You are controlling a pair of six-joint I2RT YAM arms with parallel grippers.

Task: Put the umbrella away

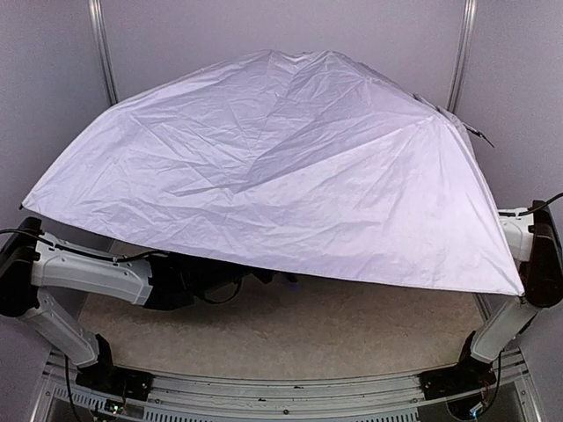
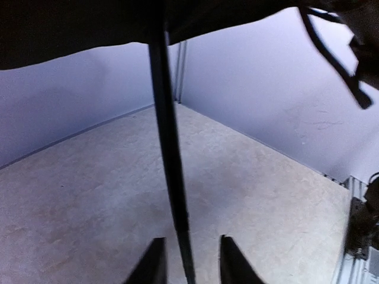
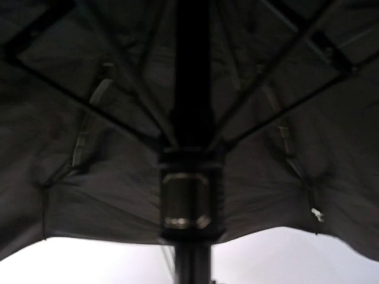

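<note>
The umbrella [image 1: 281,167] is open; its pale lavender canopy spreads over most of the table and hides both grippers in the top view. In the left wrist view my left gripper [image 2: 190,251] is open, its two dark fingers [image 2: 155,263] on either side of the thin black shaft [image 2: 169,154] with a small gap on each side. The right wrist view looks up under the black lining [image 3: 89,195] at the ribs and the runner [image 3: 188,198] on the shaft; my right gripper's fingers do not show.
The beige table top [image 1: 290,325] shows in front of the canopy. Grey walls [image 2: 266,89] close the back and sides. My left arm [image 1: 97,268] reaches under the canopy from the left, my right arm [image 1: 528,255] from the right.
</note>
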